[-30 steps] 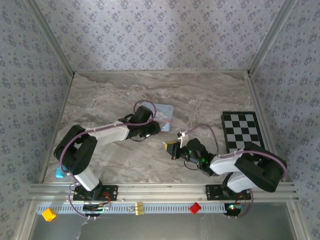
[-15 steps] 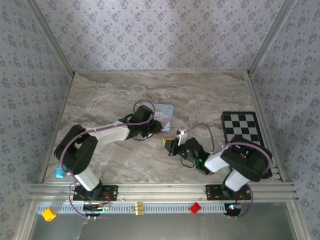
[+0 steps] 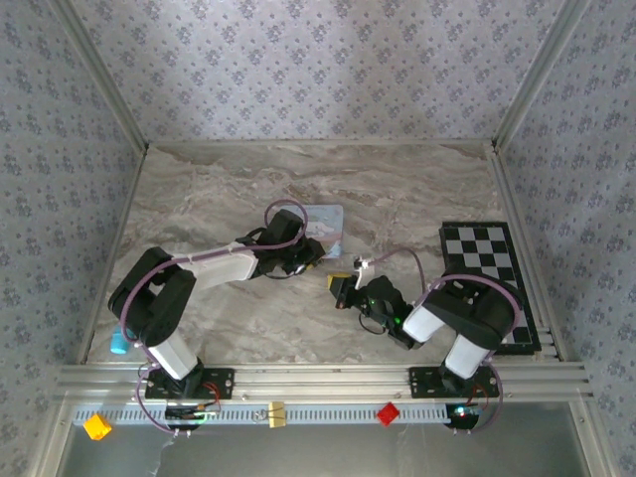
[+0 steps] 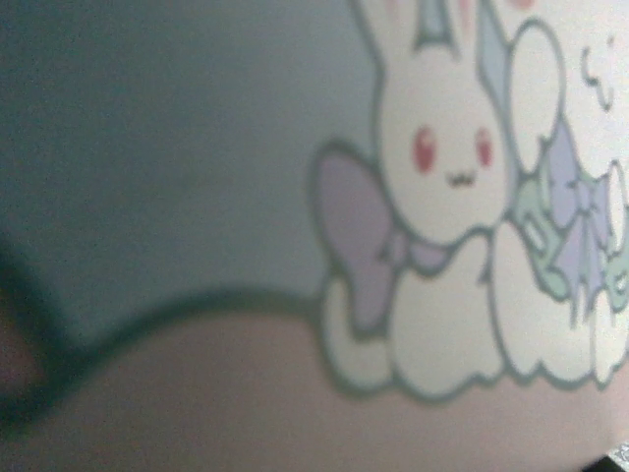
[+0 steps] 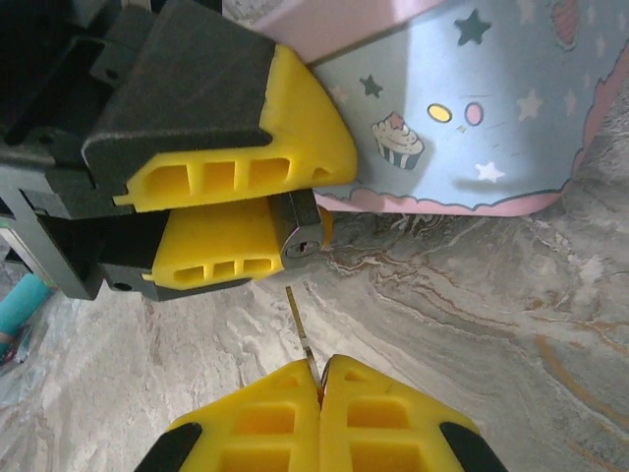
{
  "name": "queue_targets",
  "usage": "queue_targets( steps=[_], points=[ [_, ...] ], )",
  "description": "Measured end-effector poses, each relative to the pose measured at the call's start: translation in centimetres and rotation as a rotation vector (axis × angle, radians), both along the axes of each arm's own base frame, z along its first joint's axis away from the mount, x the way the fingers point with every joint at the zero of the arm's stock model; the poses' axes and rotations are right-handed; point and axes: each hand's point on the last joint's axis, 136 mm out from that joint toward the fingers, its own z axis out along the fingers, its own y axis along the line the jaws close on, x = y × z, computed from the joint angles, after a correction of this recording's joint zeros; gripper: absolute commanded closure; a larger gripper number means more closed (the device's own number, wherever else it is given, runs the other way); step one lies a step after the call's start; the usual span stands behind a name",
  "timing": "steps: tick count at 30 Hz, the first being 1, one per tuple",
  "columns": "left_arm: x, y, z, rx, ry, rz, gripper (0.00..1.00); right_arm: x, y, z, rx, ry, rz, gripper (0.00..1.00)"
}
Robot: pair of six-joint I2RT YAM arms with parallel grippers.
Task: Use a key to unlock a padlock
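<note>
Left gripper (image 5: 307,197): dark, silver-faced padlock (image 5: 302,237)

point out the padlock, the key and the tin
padlock (image 5: 303,239): right wrist view, on its keyhole face
key (image 5: 299,327): right wrist view, on its thin blade
tin (image 5: 472,118): right wrist view, on its blue printed face

A light-blue tin (image 3: 330,221) is lying near the middle of a marble-patterned table (image 3: 417,184), its lid showing a white cartoon bunny (image 4: 442,197) with a lilac bow, stars and a cupcake (image 5: 398,143). A black-and-white chessboard (image 3: 482,258) is lying well apart at the table's right edge. A yellow block (image 3: 96,426) and a red block (image 3: 388,413) are sitting on the near metal frame (image 3: 318,378); a teal object (image 3: 119,345) is lying at the near left corner.
</note>
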Motion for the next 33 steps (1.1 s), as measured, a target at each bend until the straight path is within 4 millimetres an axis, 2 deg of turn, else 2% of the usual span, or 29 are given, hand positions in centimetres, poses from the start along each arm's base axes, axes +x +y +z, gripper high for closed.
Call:
queue_targets(
  steps=[13, 33],
  points=[
    [-0.17, -0.39, -0.08, -0.042, 0.009, 0.015, 0.72, 0.69, -0.36, -0.62, 0.03, 0.018, -0.03, 1.0],
    [-0.01, -0.86, 0.26, -0.091, 0.012, 0.035, 0.73, 1.13, -0.57, -0.13, 0.042, 0.001, -0.058, 1.0]
  ],
)
